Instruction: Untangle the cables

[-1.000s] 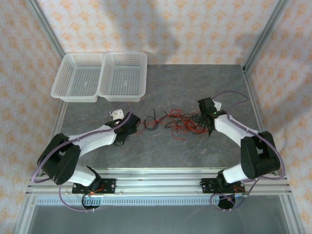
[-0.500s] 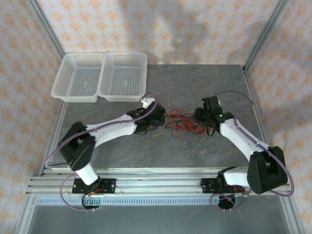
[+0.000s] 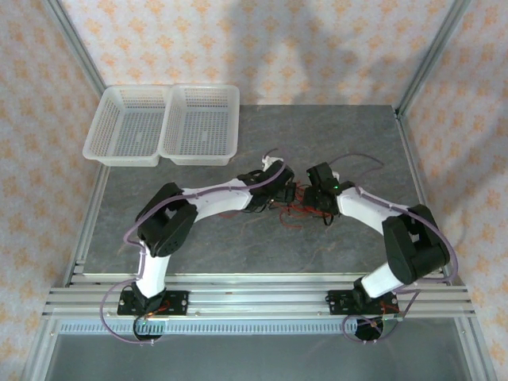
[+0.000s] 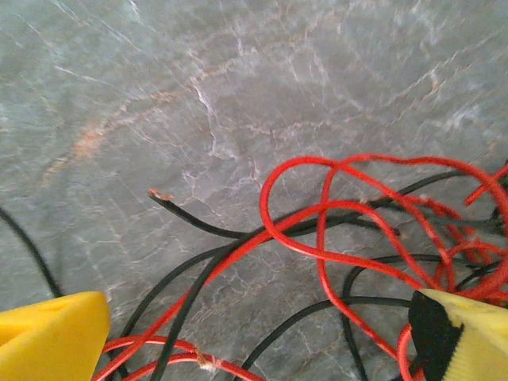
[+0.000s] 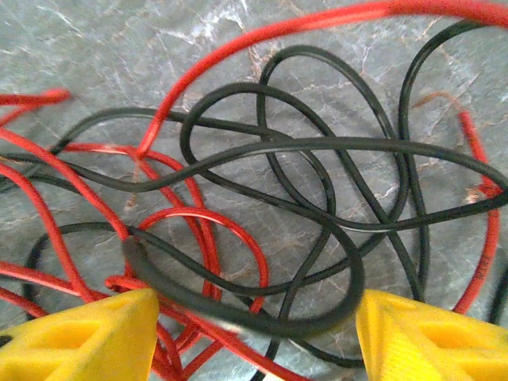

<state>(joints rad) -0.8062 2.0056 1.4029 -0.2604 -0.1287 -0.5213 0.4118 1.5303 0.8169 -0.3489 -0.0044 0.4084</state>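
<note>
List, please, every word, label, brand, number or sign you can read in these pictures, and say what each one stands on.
There is no readable text.
The cables, the yellow fingers, the white baskets, the table and the white arms carry no visible lettering.
The wallpaper bears only an orange floral pattern.
</note>
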